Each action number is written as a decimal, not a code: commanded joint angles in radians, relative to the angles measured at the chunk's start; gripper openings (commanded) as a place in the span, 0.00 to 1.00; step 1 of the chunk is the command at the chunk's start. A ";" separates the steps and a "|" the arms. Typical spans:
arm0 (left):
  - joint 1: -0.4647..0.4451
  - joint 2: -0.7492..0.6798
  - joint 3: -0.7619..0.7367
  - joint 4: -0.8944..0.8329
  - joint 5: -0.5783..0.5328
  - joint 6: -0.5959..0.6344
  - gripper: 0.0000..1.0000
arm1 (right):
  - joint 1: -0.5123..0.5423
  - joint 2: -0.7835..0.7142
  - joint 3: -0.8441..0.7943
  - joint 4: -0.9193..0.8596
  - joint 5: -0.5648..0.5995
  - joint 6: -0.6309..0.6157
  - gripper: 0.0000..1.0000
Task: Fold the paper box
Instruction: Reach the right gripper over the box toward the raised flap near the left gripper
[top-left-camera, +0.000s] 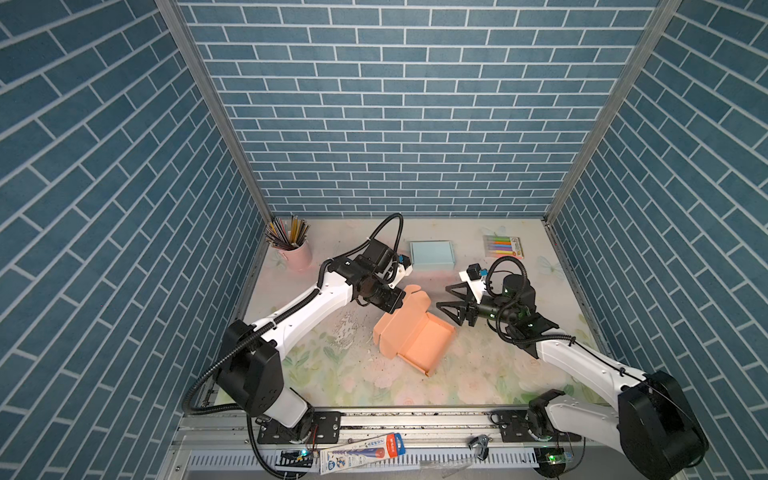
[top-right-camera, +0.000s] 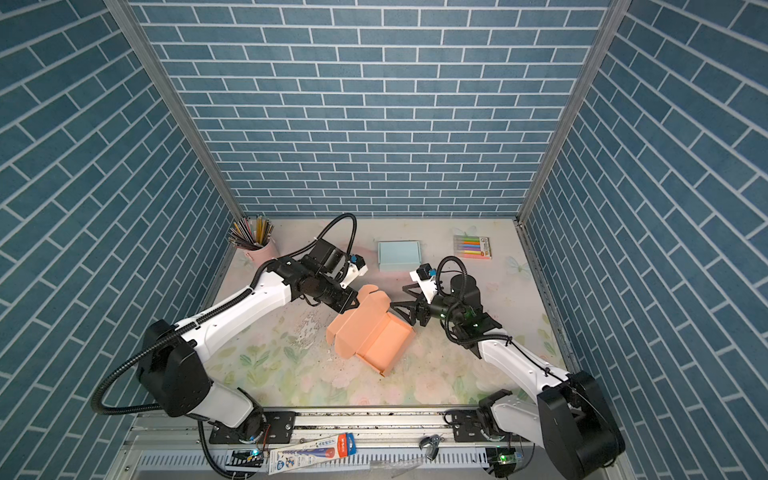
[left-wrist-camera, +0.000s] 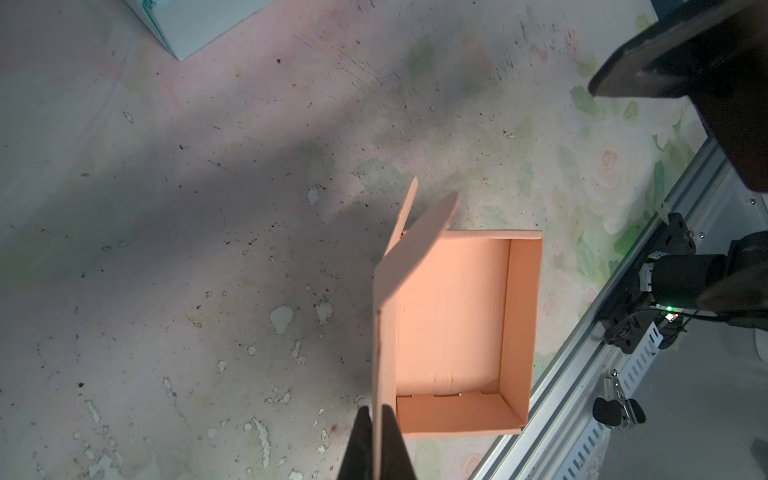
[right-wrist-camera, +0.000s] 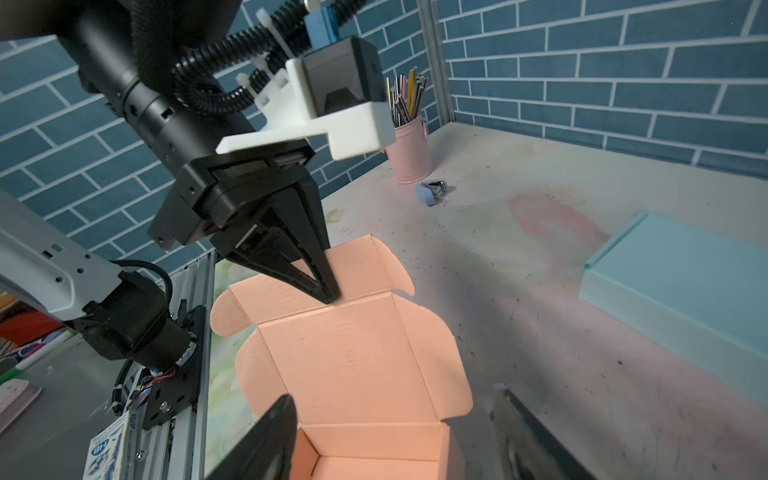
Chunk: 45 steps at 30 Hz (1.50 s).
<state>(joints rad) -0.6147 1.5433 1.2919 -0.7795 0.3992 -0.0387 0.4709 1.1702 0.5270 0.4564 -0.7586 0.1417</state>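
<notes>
I am pinching the paper box (top-left-camera: 422, 347) lid (right-wrist-camera: 349, 357) in the left jaws, right jaws spread beside the box; hinge slowly along the crease.

Left gripper (right-wrist-camera: 330, 296) is clamped closed, while right gripper (top-left-camera: 442, 296) gapes wide, facing it.

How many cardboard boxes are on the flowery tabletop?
2. The orange paper box lies open mid-table, its lid pinched by the left gripper; the light blue box sits closed at the back. No others show, though some may be hidden.
</notes>
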 joint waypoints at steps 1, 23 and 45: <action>-0.008 0.026 0.046 -0.068 0.006 0.056 0.01 | -0.003 0.046 0.008 0.133 -0.104 -0.115 0.74; -0.040 0.041 0.107 -0.122 -0.049 0.069 0.02 | 0.025 0.402 0.264 -0.135 -0.215 -0.326 0.72; -0.053 0.044 0.116 -0.138 -0.101 0.068 0.03 | 0.097 0.410 0.306 -0.229 -0.090 -0.375 0.22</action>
<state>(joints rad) -0.6586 1.5787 1.3792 -0.8730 0.3187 0.0051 0.5610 1.6123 0.8410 0.2394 -0.8562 -0.1810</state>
